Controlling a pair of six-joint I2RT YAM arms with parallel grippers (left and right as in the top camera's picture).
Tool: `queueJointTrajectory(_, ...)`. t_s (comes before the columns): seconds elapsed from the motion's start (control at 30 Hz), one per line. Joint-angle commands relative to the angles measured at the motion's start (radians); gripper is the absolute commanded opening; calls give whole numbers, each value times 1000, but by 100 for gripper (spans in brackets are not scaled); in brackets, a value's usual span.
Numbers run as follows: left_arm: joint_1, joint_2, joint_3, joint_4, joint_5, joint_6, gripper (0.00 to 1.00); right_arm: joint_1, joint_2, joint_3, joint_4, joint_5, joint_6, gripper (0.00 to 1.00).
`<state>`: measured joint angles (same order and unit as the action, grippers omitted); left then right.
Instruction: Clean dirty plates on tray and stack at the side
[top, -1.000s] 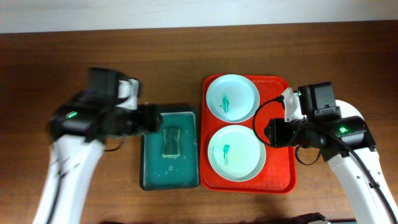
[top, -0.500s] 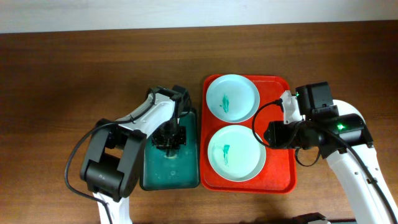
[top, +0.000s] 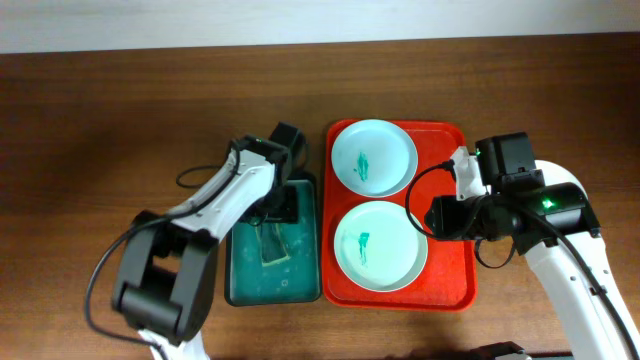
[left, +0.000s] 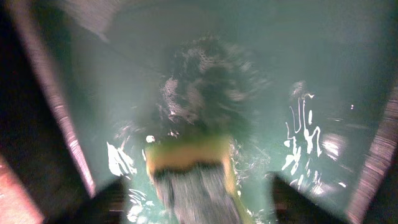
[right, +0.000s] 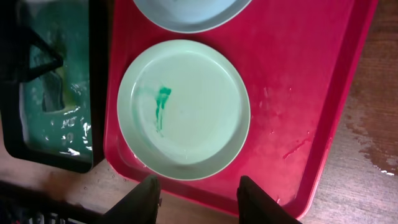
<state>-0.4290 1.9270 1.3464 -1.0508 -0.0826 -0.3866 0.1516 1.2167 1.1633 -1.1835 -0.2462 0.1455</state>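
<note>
Left hand (left: 199, 185) hangs low over the sponge (left: 186, 155), fingers spread wide to either side of it and, as far as the blurred wrist view tells, gripping nothing. That sponge lies in shallow foamy water in the green tray (top: 240, 285), which sits on the tabletop (top: 100, 120) just beside the left edge of the tray (top: 450, 288). On the tray lie the near plate (top: 380, 245), at the end closer to the robot, and the far plate (top: 373, 158), at the tray's other end, each with a teal smear (right: 160, 107) near its middle. What looks like a white stack shows beside the tray, partly behind the right arm. Right hand (right: 199, 186) hovers over the tray's right side, just beside the near plate, fingers partly apart and empty. The step looks like fetching the sponge, with no wiping begun. To do it well, the left hand should centre on the sponge across its narrow width and sink until the fingertips are below its top face. It should then close firmly, since a soaked sponge squashes and slips. Lift straight up and pause over the green tray so drips fall there. Then clear both rims on the way to the near plate, while the right hand steadies that plate's rim against sliding.
</note>
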Motion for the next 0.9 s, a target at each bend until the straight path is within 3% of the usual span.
queueJointTrajectory(0.0,7,-76,43,-89,65,-2,87,5,3,11,-13,-8,-7,42)
queueJointTrajectory(0.1,5,-76,-47,-95,69,-9,73,5,3,3,-16,-8,-6,42)
queueJointTrajectory(0.2,5,-76,-212,47,194,-40,20,5,24,-91,-5,-9,54,41)
queueJointTrajectory(0.27,6,-76,-215,74,191,-39,0,5,53,-140,19,-9,55,35)
queueJointTrajectory(0.43,6,-117,-47,-13,191,140,0,4,163,-163,148,-5,209,35)
queueJointTrajectory(0.53,6,-204,39,-111,128,206,0,-26,296,-163,187,100,211,35)
queueJointTrajectory(0.6,6,-252,47,-117,116,240,0,-67,378,-164,214,32,67,31)
queueJointTrajectory(0.67,6,-281,57,-117,130,281,0,-67,483,-191,245,14,37,29)
queueJointTrajectory(0.8,3,-280,81,-46,309,291,0,-67,578,-217,324,-42,16,7)
queueJointTrajectory(0.87,-27,-271,81,5,365,291,0,-67,578,-217,329,-13,62,4)
